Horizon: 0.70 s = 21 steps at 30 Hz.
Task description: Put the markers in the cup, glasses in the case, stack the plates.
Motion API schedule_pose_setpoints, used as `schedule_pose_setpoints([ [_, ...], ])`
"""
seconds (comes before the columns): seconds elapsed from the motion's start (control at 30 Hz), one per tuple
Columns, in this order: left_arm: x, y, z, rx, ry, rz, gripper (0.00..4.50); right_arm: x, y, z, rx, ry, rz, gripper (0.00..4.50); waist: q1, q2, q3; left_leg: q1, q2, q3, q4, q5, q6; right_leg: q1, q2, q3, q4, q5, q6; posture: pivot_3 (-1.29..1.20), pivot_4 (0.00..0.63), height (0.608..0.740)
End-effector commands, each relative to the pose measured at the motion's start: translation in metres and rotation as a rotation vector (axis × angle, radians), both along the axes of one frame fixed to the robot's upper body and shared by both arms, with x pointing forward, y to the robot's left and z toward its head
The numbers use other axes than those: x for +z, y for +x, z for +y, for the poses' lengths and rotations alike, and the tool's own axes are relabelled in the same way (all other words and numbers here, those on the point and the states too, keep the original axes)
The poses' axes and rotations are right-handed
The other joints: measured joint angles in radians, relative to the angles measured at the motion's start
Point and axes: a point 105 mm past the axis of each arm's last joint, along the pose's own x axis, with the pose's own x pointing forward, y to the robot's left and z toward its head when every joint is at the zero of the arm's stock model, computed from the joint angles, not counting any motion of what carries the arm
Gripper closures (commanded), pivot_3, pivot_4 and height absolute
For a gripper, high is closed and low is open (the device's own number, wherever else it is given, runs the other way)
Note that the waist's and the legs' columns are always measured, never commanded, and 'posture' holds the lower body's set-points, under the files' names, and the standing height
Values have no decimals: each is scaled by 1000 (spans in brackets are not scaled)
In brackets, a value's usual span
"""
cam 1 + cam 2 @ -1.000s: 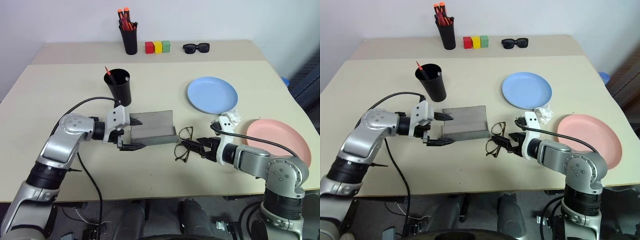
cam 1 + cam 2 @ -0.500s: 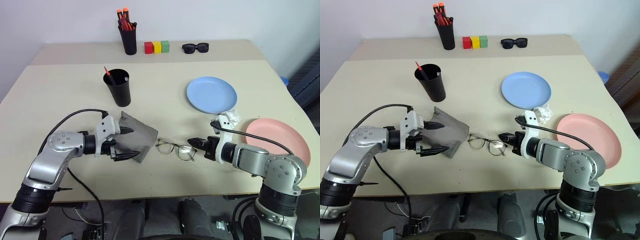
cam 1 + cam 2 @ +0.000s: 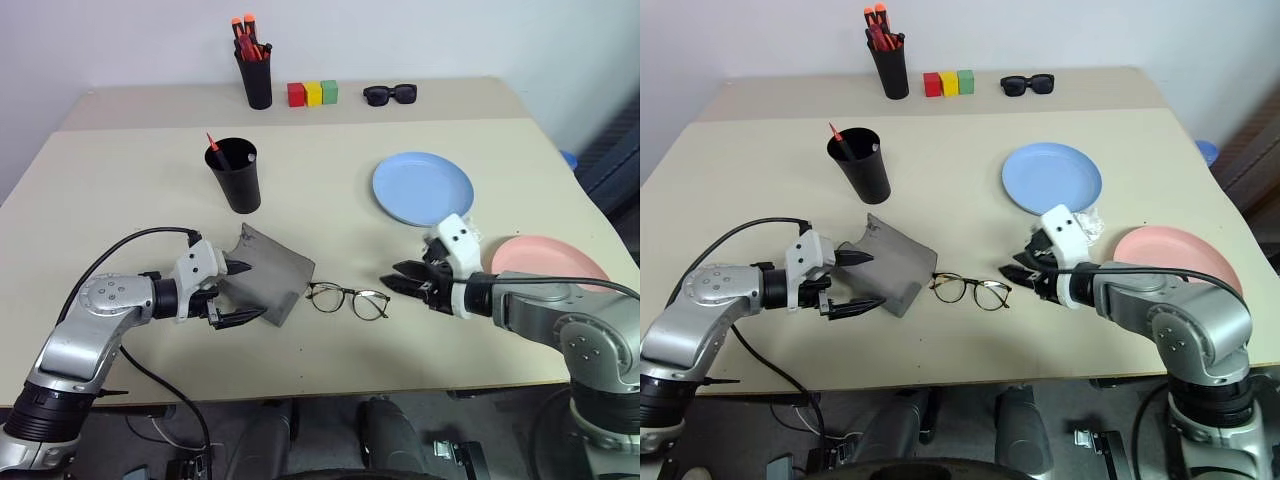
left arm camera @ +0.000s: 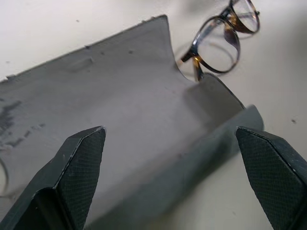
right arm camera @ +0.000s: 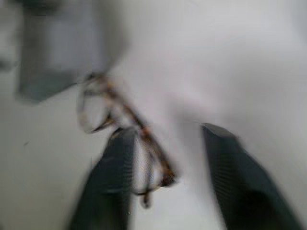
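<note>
The open grey case [image 3: 265, 283] is bracketed by the widely spread fingers of the left gripper [image 3: 243, 293]. The glasses [image 3: 347, 300] are laid flat on the table [image 3: 330, 370], just beside the case. The right gripper [image 3: 402, 279] is held just beside the glasses with parted fingers and nothing gripped.

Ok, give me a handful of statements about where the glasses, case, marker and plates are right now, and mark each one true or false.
1. The glasses lie on the table, outside the case. True.
2. The blue plate sits stacked on the pink plate. False: they lie apart.
3. The marker stands in the cup. True.
4. The right gripper is shut on the glasses. False: its fingers are open, beside them.
5. The case is closed. False: it lies open.
</note>
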Motion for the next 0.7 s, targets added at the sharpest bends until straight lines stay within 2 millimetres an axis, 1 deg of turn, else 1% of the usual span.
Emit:
schedule_pose_setpoints([
  [0.03, 9, 1, -8, -27, -19, -46, 20, 5, 7, 14, 81, -70, -96, 840, 0, 0, 0, 0, 0, 0, 0, 0, 0, 0, 0, 0, 0, 0, 0, 0, 150, 740],
  [0.1, 11, -1, -13, -51, -29, -58, 20, 0, 10, 18, 112, -129, -118, 840, 0, 0, 0, 0, 0, 0, 1, 0, 0, 0, -1, 0, -1, 0, 0, 0, 150, 740],
  [0.17, 10, -5, -14, -75, -23, -56, 20, -2, 13, 22, 123, -132, -122, 840, 1, 0, 0, -1, 0, 0, 1, 0, 0, -1, -1, 0, -1, 0, 0, 0, 150, 740],
  [0.33, 3, -9, -9, -92, 40, -67, 20, -11, 21, 27, 108, -162, -125, 840, 1, 0, 0, -3, 0, 0, 0, 0, 0, -3, -1, 0, 0, 1, 1, 0, 150, 740],
  [0.4, 3, -9, -9, -89, 42, -69, 20, -15, 22, 27, 107, -177, -125, 840, 1, 0, 0, -3, 0, 0, 0, 0, 0, -4, 0, 0, 0, 1, 0, 0, 150, 740],
  [0.5, 8, -9, -14, -86, 25, -78, 20, -17, 21, 30, 117, -183, -127, 840, 1, 0, 0, -3, 0, 0, 0, 0, 0, -3, 0, 0, 0, 0, 0, 0, 150, 740],
  [0.53, 8, -9, -15, -87, 24, -79, 20, -17, 20, 31, 122, -188, -130, 1071, 1, 0, 0, -3, 0, 0, 0, 0, 0, -3, 0, 0, 0, 0, 0, 0, 150, 740],
  [0.6, 9, -8, -16, -86, 22, -80, 20, -18, 19, 33, 131, -190, -135, 1702, 1, 0, 0, -3, 0, 0, 0, 0, 0, -3, 0, 0, 0, 0, 0, 0, 150, 740],
  [0.63, 10, -8, -17, -86, 21, -80, 20, -18, 19, 35, 136, -190, -139, 2123, 1, 0, 0, -3, 0, 0, 0, 0, 0, -3, 0, 0, 0, 1, 1, 0, 150, 740],
  [0.7, 11, -8, -17, -84, 19, -81, 20, -18, 18, 37, 143, -192, -147, 3113, 1, 0, 0, -3, 0, 0, 0, 0, 0, -3, 0, 0, 0, 1, 2, 0, 150, 740],
])
